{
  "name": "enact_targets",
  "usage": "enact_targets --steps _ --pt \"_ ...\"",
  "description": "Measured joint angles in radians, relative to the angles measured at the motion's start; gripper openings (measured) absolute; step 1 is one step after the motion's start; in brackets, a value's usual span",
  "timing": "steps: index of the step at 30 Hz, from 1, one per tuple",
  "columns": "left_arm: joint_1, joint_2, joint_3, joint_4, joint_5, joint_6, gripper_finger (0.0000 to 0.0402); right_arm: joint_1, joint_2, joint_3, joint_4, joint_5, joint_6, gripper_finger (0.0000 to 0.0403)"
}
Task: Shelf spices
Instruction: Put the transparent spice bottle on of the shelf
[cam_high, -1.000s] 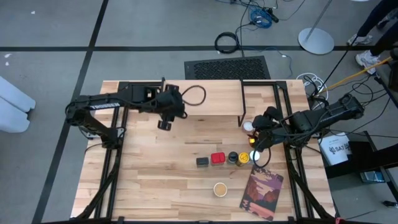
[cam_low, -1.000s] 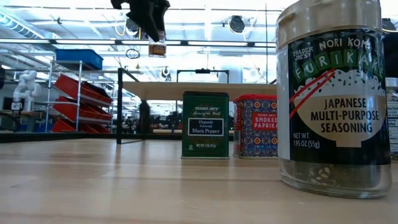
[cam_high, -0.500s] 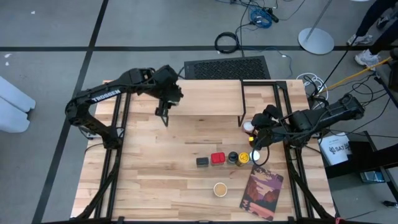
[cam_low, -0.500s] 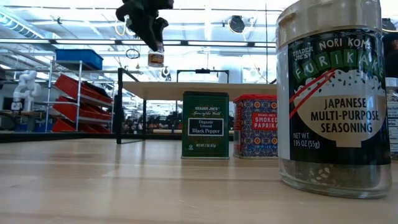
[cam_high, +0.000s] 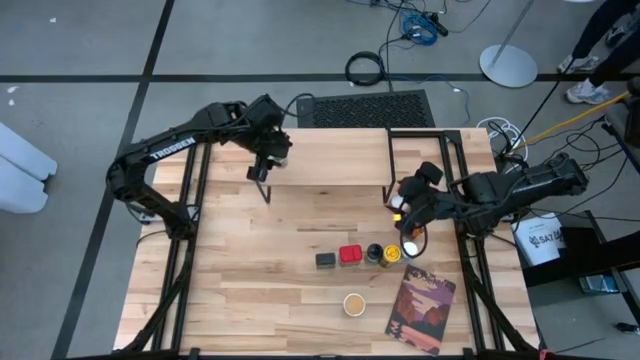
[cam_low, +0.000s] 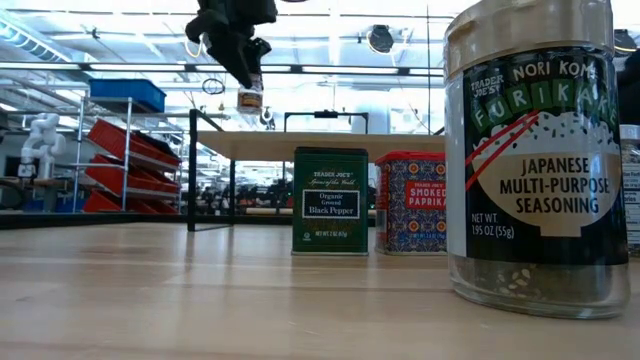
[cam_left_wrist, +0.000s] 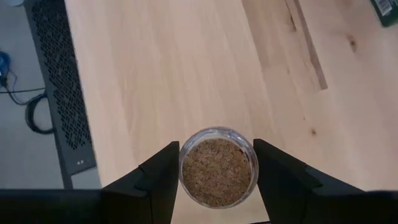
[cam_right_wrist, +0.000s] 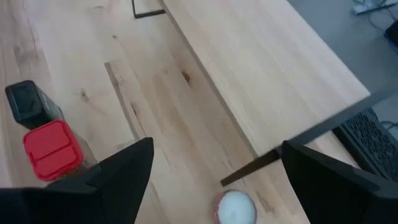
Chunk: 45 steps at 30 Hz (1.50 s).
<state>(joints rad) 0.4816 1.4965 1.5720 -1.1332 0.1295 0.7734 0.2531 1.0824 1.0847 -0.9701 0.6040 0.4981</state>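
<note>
Pale wood planks of the big table (cam_high: 250, 280) fill the high view, with grey floor all round; the left gripper (cam_high: 261, 172) hangs over the far left end of the low shelf with a pale wooden plank top and thin black legs (cam_high: 340, 160), so the shelf lies straight below the small clear glass jar of tan spice it carries, though the jar itself is too small to make out here; against half a second ago the left arm has shifted, drawing back over the shelf. The right gripper (cam_high: 410, 215) waits wide open by the shelf's right leg, above the white-topped jar (cam_high: 398, 203), a little nearer the shelf than before; a black tin (cam_high: 325, 260), a red tin (cam_high: 349, 254) and a yellow-topped jar (cam_high: 391, 253) stand in a row on the table.

Low view: the left gripper (cam_low: 248, 82) holds the jar (cam_low: 250, 98) upright, clear above the shelf top (cam_low: 330, 146); the jar hangs about as high as before.

Left wrist view: both dark fingers (cam_left_wrist: 163, 180) clamp the round jar (cam_left_wrist: 217, 175), its tan contents showing, with the shelf plank (cam_left_wrist: 161, 81) beneath.

Right wrist view: the spread fingers (cam_right_wrist: 124, 171) hold nothing; the white top (cam_right_wrist: 236, 206) sits between them on the table.
</note>
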Motion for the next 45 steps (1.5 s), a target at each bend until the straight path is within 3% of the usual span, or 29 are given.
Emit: enact_targets --steps 15,29,45 --pt "-0.017 0.002 -0.103 -0.003 -0.002 0.01 0.0192 -0.083 0.0 0.0 0.126 -0.007 -0.188 0.0341" --pt "-0.019 0.002 -0.107 0.002 -0.002 0.014 0.0192 -0.158 0.0 0.0 0.22 -0.007 -0.357 0.0341" --pt "-0.005 0.002 -0.107 0.01 0.046 0.02 0.0192 -0.182 0.0 0.0 0.255 -0.031 -0.364 0.0341"
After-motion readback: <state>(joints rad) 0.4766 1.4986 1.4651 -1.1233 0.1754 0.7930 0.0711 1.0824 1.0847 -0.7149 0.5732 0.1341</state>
